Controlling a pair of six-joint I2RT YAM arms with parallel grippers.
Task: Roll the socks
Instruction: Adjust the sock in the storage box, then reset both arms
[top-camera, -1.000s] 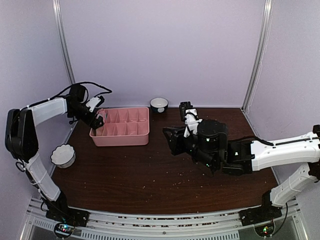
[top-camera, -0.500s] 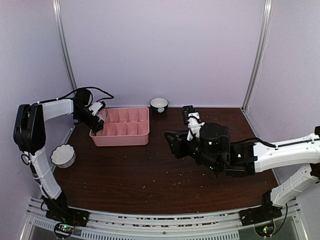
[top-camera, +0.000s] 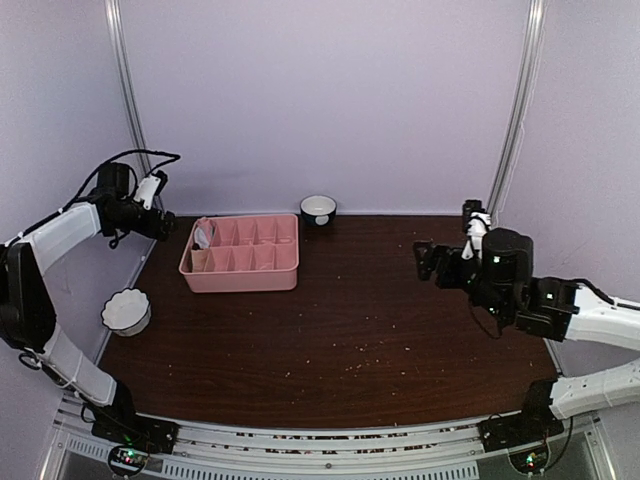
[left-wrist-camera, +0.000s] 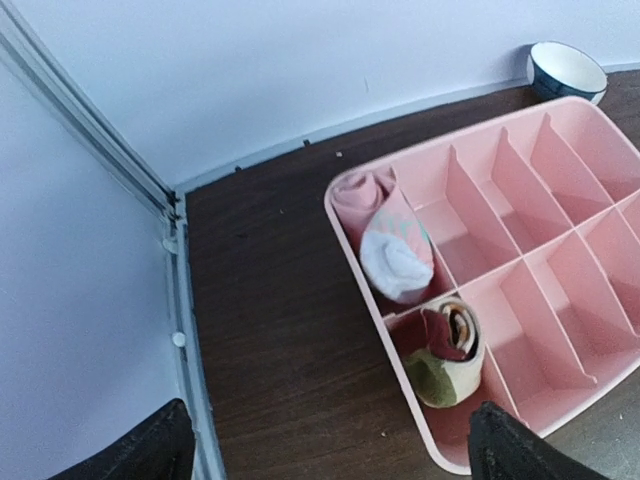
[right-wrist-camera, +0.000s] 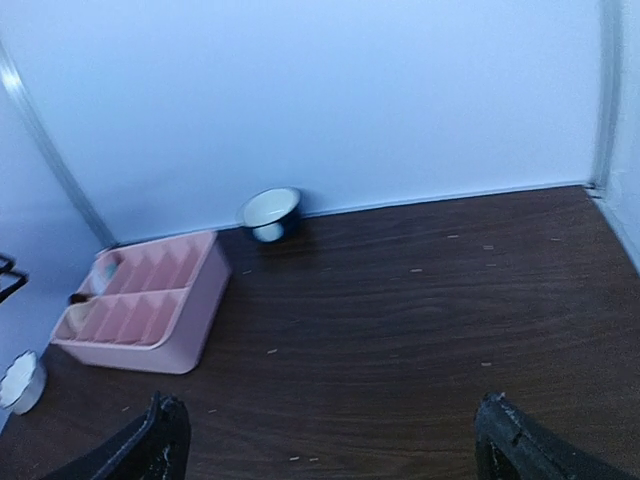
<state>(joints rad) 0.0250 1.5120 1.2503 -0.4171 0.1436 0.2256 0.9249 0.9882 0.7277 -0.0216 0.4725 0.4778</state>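
Both arms held high, well apart.
Left pincer (left-wrist-camera: 330, 450) and right pincer (right-wrist-camera: 338, 445) gape wide, both empty.

Right gripper (right-wrist-camera: 327, 425): jaws spread wide, crumb-speckled table (right-wrist-camera: 400, 300) between them. Pink tray (right-wrist-camera: 190, 310) sits ahead-left of the left jaw, dark bowl (right-wrist-camera: 270, 212) farther ahead, white bowl (right-wrist-camera: 20, 382) far left.
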